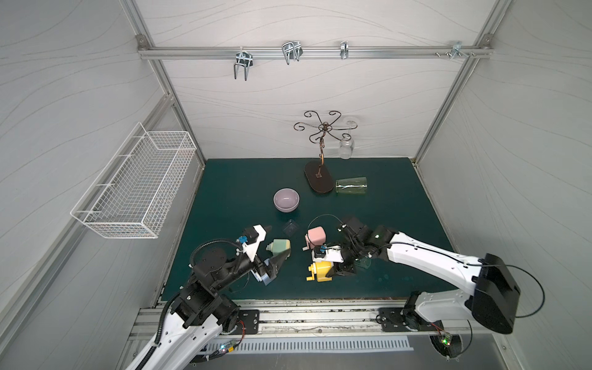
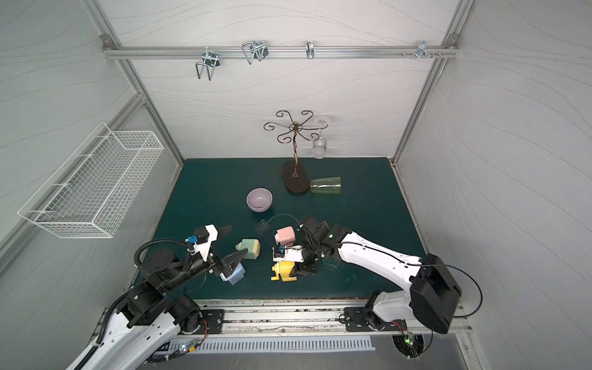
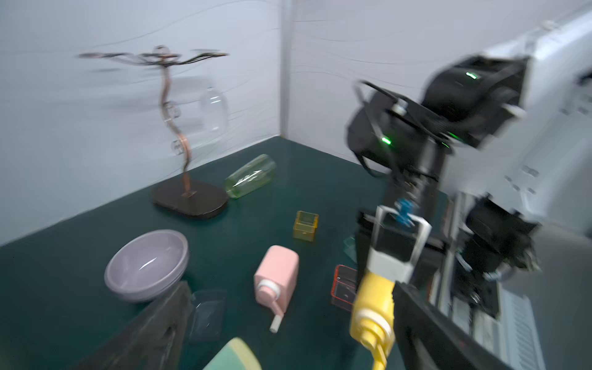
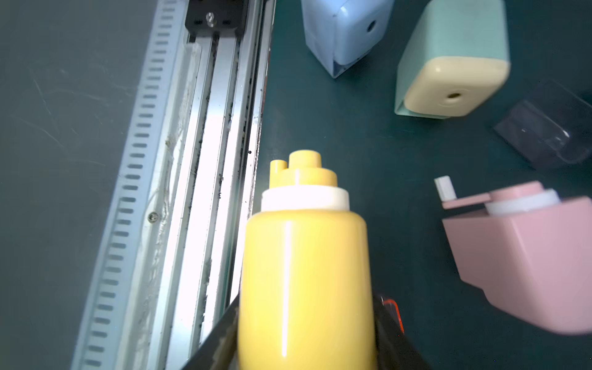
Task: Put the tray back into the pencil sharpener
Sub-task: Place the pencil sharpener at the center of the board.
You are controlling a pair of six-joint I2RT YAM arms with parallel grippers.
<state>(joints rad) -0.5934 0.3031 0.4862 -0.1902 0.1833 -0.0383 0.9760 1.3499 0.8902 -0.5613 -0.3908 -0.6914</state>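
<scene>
Right claw (image 4: 307,301) grips yellow sharpener (image 4: 304,256), red tray (image 3: 344,286) just beside it.

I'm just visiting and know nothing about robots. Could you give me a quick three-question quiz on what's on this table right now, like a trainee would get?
1. Pick one: what is the right tool clamped on? A) pink sharpener B) yellow sharpener C) blue sharpener
2. True or false: the green glass lies on its side beside the wire stand.
3. Fill in: the left tool has its jaws ___.
Key: 1 B; 2 true; 3 open.
</scene>
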